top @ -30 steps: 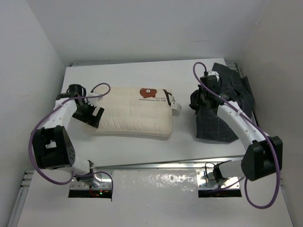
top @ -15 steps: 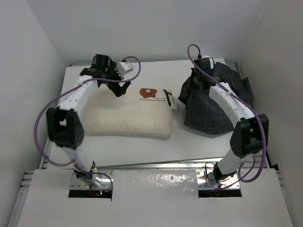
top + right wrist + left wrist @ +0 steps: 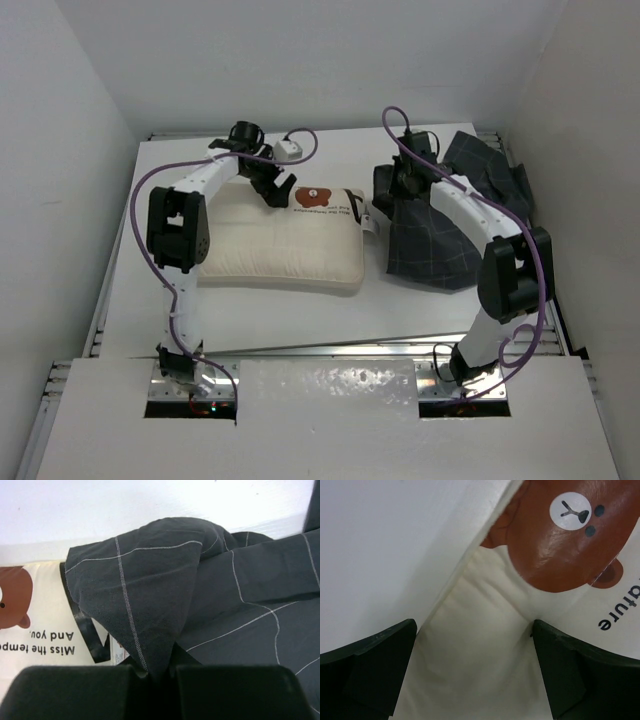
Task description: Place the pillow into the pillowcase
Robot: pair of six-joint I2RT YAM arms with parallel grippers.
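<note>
- The large cream-white, quilted rectangular pillow (image 3: 280,245) lies flat in the middle of the white worktop (image 3: 250,315). Its brown bear print (image 3: 560,535) faces up at the upper right corner, and its white tags (image 3: 372,222) stick out toward the right of the frame.
- The limp charcoal-grey cloth pillowcase (image 3: 450,240) with thin pale check lines is heaped just right of the pillow. Its lifted left edge is close to the tags.
- The right end effector (image 3: 155,667) has its fingers pressed together, pinching a raised fold of the pillowcase.
- The left end effector (image 3: 474,627) is spread wide over the pillow's upper edge beside the bear print, with nothing between the fingers but pillow surface below.
- The step in hand looks like opening the case toward the pillow's right end. To do it well, the pinch should hold only one layer at the mouth, so that lifting leaves a gap. Whether one layer or both are caught, I cannot tell from the wrist view.
- The left end effector should close on the pillow's corner or edge seam, not the flat face, so the soft filling does not slip out when it is pushed rightward.
- Half a second ago the left end effector was further left along the pillow's upper edge. It now sits nearer the bear print.
- The right arm has drawn the cloth leftward, and the gap to the pillow is narrower. The pillow itself has not shifted.
</note>
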